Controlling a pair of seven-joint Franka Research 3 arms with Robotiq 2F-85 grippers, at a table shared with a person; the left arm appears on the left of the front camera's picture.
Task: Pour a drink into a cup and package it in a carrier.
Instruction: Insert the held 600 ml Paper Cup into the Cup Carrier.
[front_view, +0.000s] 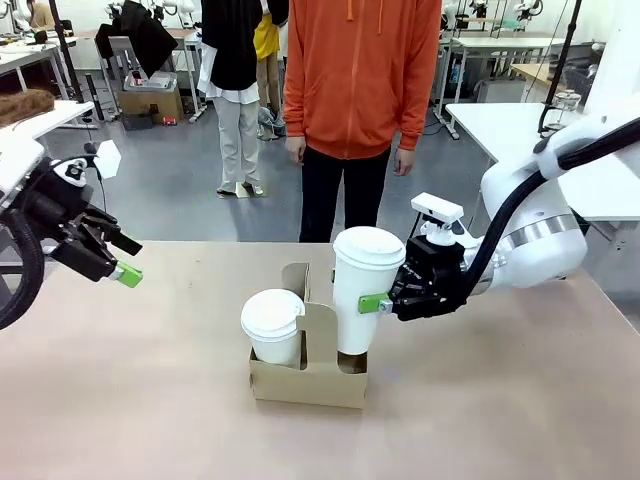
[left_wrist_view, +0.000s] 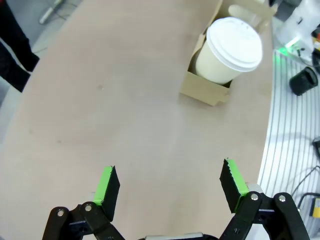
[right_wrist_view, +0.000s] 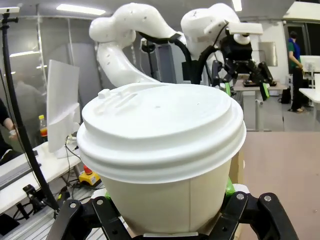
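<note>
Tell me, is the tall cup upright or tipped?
Upright: the tall cup is lid up just above the carrier, gripped by the right hand.

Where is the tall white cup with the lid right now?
In the front view the tall cup is mid-table, clamped by the right gripper, its base just above the carrier's open slot beside a shorter lidded cup.

floor (front_view: 170, 180): plain grey, runs behind the tan table (front_view: 120, 400)
benches (front_view: 500, 120): white, right beyond the table
</note>
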